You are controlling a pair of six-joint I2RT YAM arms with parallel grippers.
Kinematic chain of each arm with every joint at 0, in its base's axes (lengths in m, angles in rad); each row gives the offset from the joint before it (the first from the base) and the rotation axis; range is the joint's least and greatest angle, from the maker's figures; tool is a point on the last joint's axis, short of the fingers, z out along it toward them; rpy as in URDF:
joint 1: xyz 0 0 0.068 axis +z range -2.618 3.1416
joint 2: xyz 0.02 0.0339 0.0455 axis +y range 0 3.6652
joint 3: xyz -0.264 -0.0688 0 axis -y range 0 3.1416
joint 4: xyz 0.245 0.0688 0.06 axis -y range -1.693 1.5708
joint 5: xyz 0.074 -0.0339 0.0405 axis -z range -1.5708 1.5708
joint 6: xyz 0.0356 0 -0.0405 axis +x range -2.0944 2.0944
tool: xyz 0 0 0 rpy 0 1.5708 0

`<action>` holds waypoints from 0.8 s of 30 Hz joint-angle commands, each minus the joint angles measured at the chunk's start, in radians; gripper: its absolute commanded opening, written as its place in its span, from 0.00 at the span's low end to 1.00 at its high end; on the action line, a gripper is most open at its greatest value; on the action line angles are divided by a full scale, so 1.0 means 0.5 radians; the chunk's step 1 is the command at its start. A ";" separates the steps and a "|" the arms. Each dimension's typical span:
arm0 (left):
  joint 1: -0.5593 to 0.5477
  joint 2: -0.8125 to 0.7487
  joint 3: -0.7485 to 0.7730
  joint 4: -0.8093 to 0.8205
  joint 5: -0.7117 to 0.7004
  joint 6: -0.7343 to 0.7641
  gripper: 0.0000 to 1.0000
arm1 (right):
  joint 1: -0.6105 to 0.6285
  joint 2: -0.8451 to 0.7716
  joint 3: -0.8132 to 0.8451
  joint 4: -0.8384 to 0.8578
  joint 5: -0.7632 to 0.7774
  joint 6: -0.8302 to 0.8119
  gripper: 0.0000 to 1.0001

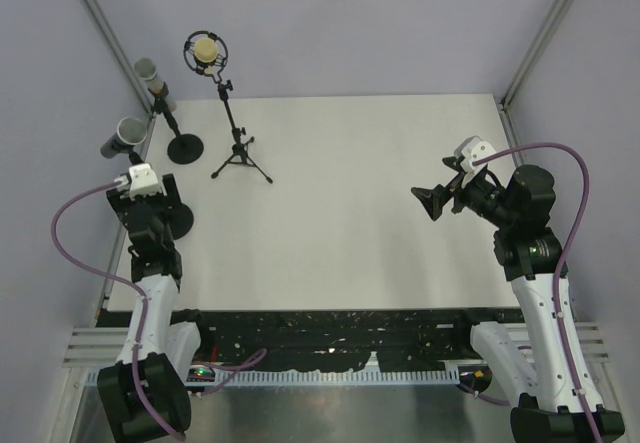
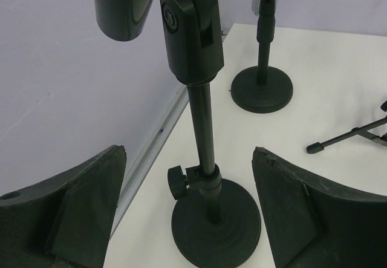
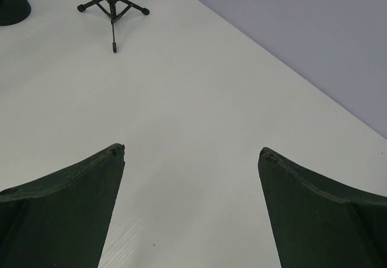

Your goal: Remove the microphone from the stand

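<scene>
A grey microphone sits tilted in the clip of the nearest round-base stand at the table's left edge. In the left wrist view its dark lower end and the clip are at the top. The stand's pole and base are below. My left gripper is open and empty, and the pole shows between its fingers, farther off. My right gripper is open and empty above the bare table at the right.
A second microphone stands on another round-base stand behind the first. A tripod stand carries a shock-mounted microphone. A metal frame post and the wall border the left edge.
</scene>
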 commanded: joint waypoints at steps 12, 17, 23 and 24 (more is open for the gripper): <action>0.061 0.300 0.050 0.522 -0.023 -0.038 0.71 | -0.008 -0.008 0.000 0.077 -0.027 0.015 0.95; 0.067 0.324 0.041 0.565 0.026 -0.048 0.59 | -0.005 -0.005 0.000 0.077 -0.027 0.012 0.95; 0.071 0.352 0.022 0.614 0.063 -0.032 0.48 | -0.008 -0.005 -0.003 0.077 -0.027 0.015 0.95; 0.071 0.361 0.022 0.620 0.066 -0.026 0.46 | -0.005 -0.005 -0.003 0.077 -0.030 0.015 0.95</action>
